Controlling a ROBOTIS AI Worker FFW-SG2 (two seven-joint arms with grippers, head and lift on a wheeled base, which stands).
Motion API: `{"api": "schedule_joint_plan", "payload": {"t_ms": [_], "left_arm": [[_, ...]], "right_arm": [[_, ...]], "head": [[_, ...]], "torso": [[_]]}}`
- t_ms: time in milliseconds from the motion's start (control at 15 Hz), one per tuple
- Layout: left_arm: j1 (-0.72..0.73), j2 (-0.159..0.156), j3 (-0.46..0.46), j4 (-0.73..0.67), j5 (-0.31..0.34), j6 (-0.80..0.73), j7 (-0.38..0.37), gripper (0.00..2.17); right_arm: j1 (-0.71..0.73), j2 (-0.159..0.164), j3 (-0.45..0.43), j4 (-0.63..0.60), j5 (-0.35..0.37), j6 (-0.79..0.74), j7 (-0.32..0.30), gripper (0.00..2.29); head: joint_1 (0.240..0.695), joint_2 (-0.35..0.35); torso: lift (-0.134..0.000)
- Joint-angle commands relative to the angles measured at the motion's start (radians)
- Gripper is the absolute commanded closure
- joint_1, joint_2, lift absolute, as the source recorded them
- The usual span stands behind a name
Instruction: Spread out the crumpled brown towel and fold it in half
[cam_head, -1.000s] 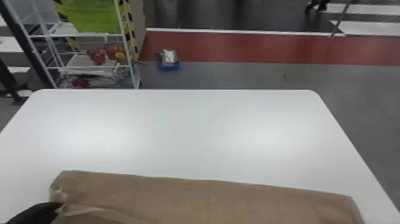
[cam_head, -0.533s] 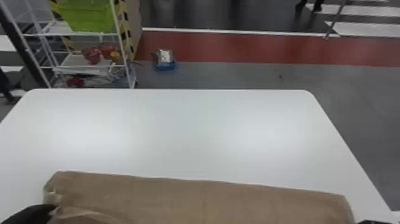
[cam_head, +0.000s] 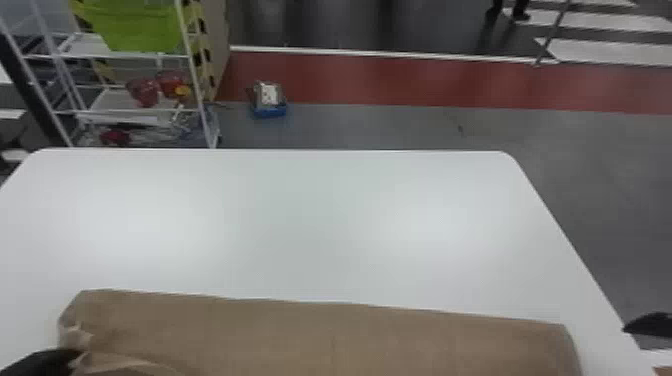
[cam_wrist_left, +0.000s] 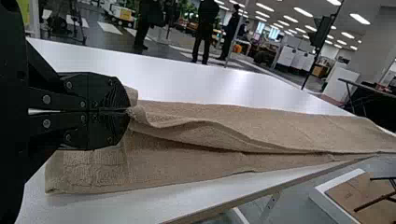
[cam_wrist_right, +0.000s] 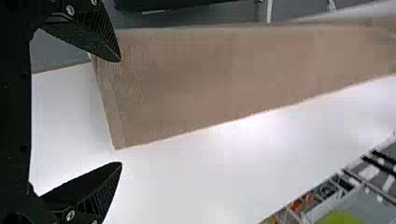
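At the near-left corner of the head view, left gripper (cam_head: 47, 361) comes in low over the white table (cam_head: 300, 225), tip pointing right, up against the left end of the brown towel (cam_head: 325, 330). Left wrist view: fingers (cam_wrist_left: 109, 95) together, clamped on a bit of the towel's edge.

Towel lies as a long strip across the near part of the table, two layers visible at the left end. Held end is puckered, small folds bunched by the fingertips. From there the upper layer rises in a wavy ridge, dark gap under it; the lower layer sits flatter, near the table edge. Far edge runs nearly straight, angling a bit nearer the robot toward the right. Middle and right are mostly smooth, faint crease around mid-length. Right end has a neat corner with a hem band.

At the head view's right edge, right gripper (cam_head: 650, 324) points left, past the table's side in that view, apart from the towel. Right wrist view: fingers spread wide, nothing clamped, one overlapping the towel's end in that view.
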Motion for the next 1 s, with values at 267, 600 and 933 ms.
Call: {"api": "schedule_joint_plan", "payload": {"t_ms": [267,600,933], "left_arm": [[0.001,-0.001,-0.014,0.0,-0.011,0.0,-0.002,1.55],[0.001,-0.001,-0.008,-0.011,-0.057,-0.012,-0.003,1.55],[0.0,0.002,0.017,-0.014,-0.103,-0.009,0.052,0.0]], "right_arm": [[-0.074,0.008,0.076,0.008,-0.123,0.365,0.003,0.07],[-0.128,0.02,0.27,0.007,0.033,0.463,-0.12,0.08],[-0.143,0.02,0.323,0.007,0.053,0.478,-0.12,0.08]], "head": [[0.695,-0.138],[0.695,-0.056],[0.695,0.012]], "torso": [[-0.123],[-0.123],[-0.123]]}}
